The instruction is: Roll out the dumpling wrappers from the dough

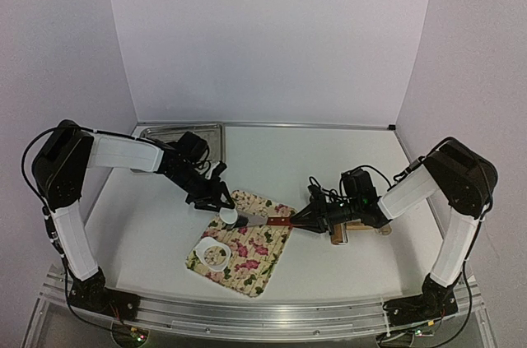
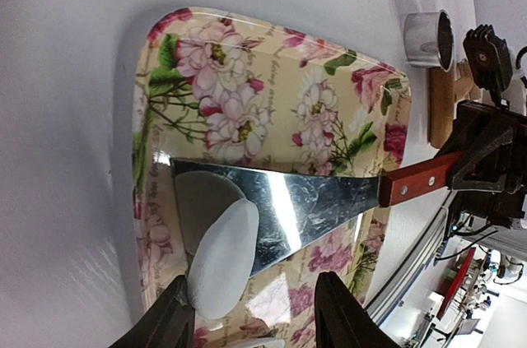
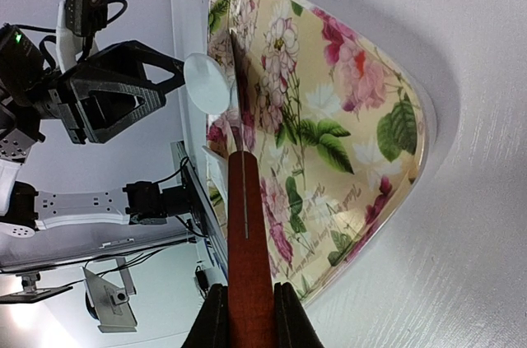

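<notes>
A white round dumpling wrapper [image 2: 224, 257] [image 1: 229, 216] [image 3: 206, 83] stands tilted up off the tip of a metal spatula blade [image 2: 305, 204], clinging to my left gripper's finger above the floral tray [image 1: 268, 262]. My right gripper [image 3: 247, 315] [image 1: 317, 218] is shut on the spatula's red wooden handle [image 3: 245, 225] [image 2: 420, 179]. My left gripper [image 2: 255, 319] [image 1: 216, 197] hovers over the blade, open, with its left finger [image 2: 171, 315] against the disc's rim. A flat dough sheet with a round hole [image 1: 216, 255] lies on the tray's near part.
A metal ring cutter [image 2: 428, 38] stands on the table beyond the tray, next to a wooden rolling pin [image 2: 440, 105] [image 1: 339, 237]. A steel baking tray [image 1: 181, 132] lies at the back left.
</notes>
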Tool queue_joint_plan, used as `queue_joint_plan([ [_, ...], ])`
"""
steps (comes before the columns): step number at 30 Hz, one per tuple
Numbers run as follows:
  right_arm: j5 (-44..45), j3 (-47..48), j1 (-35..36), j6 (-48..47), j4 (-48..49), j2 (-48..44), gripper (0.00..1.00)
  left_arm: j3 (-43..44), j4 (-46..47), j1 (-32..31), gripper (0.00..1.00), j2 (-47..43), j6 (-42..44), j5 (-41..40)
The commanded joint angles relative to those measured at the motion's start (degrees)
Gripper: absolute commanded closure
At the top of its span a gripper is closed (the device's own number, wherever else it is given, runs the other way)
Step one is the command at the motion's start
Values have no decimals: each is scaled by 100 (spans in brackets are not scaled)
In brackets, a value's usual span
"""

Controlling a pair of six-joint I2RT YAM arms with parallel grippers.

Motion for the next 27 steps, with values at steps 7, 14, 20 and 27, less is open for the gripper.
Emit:
queue_joint_plan([
  [7,487,-74,-48,33,-615,200,100,-63,221,-102,33,-237,-150,86],
  [14,270,-176,-48,181,-180,124,100,1,-140,-99,30,-189,-2,-356],
  [20,-21,-259,-50,708,910,373,100,-14,110,-98,30,-127,-87,-99],
  [27,-252,-331,-48,1045,1730,373,100,191,64,9,27,-594,-205,-280],
])
